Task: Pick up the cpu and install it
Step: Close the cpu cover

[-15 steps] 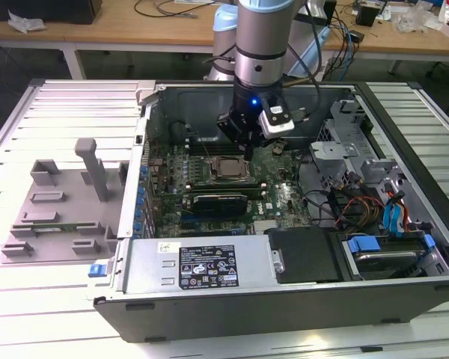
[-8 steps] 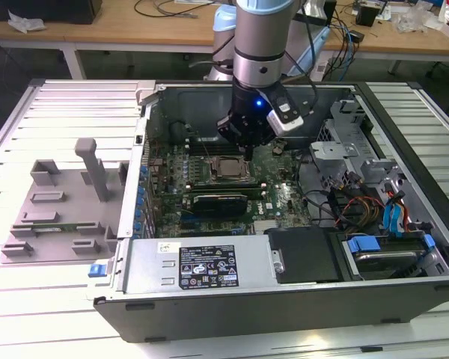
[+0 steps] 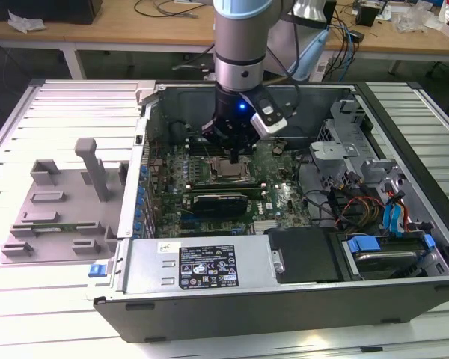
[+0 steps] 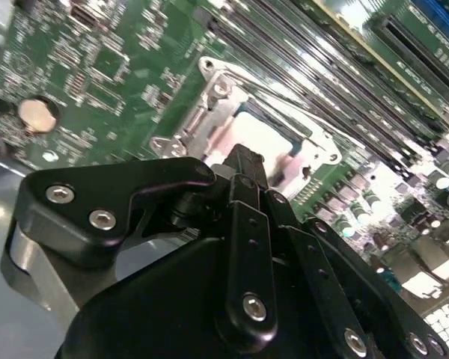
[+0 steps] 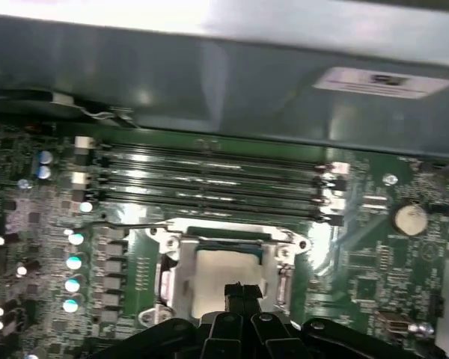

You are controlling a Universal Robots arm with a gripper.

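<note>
cpu (image 5: 218, 271) flat, square to socket frame (image 5: 169, 278)

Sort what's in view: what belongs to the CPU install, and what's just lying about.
Job: cpu, sitting in the socket frame; gripper right over it; motherboard.
Lying about: grey fixture; power supply; drive cage; cables.

One cpu (image 5: 223, 271), two banks of memory slots (image 5: 209, 172), one motherboard (image 5: 374, 280), one coin battery (image 5: 410, 218)
</note>
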